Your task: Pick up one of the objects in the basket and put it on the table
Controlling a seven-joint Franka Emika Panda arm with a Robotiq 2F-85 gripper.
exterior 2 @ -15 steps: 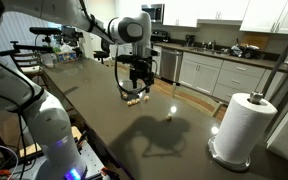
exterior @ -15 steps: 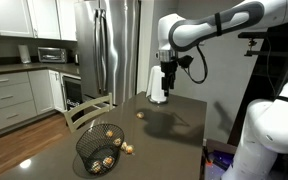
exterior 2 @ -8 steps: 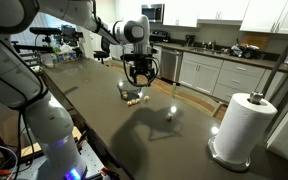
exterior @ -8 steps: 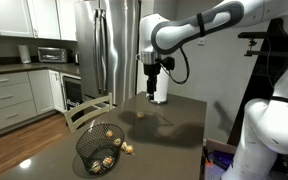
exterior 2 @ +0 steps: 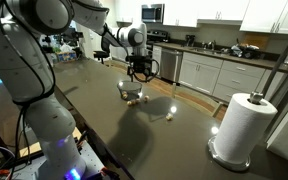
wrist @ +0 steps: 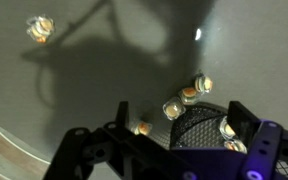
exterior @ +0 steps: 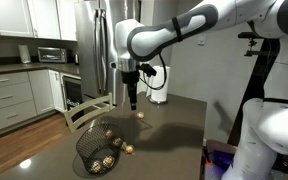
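Observation:
The dark wire basket [exterior: 101, 147] stands near the table's [exterior: 174, 125] long edge, with several tan lumps [exterior: 106, 160] in it. Four more lumps [exterior: 127, 148] lie on the table against its side. One lump [exterior: 140, 114] lies alone farther back; it also shows in an exterior view [exterior 2: 170, 112] and in the wrist view [wrist: 41, 28]. My gripper [exterior: 134, 101] hangs open and empty above the table, just behind the basket. In the wrist view the gripper [wrist: 181, 116] has its jaws wide apart over the basket's [wrist: 199, 128] rim, with lumps [wrist: 176, 107] beside it.
A paper towel roll [exterior 2: 246, 128] stands at one end of the table and also shows behind the arm [exterior: 157, 90]. A wooden chair back [exterior: 84, 108] stands by the table edge near the basket. A steel fridge [exterior: 109, 50] and kitchen cabinets are beyond.
My arm has swung from near the paper towel roll toward the basket and come lower. The lumps and the basket have not moved.

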